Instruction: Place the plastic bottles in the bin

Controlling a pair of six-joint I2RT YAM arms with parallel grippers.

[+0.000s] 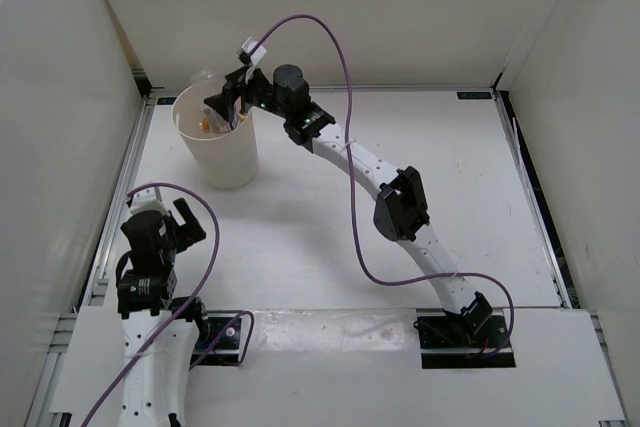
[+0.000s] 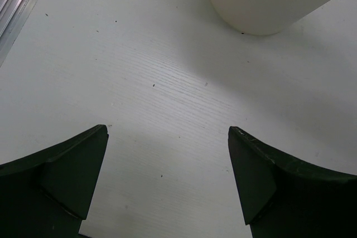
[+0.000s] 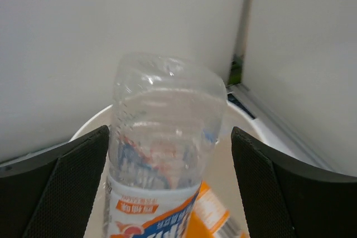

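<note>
The right claw (image 3: 170,137) is positioned over the bin (image 1: 215,162) in the upper left of the top view, so that anything let go falls inside. Its fingers are spread wide, and the clear bottle (image 3: 167,115) between them, base up, is not pinched; it is judged to be released into the bin's mouth. An orange bottle (image 3: 215,215) is seen beneath it, inside the bin. The left claw (image 2: 167,176), likewise spread and empty, is positioned low over the bare surface (image 2: 139,82) at lower left, apart from the bin. A third bottle cannot be made out. Only a purple cable (image 1: 345,67) is looped nearby, obstructing nothing.
</note>
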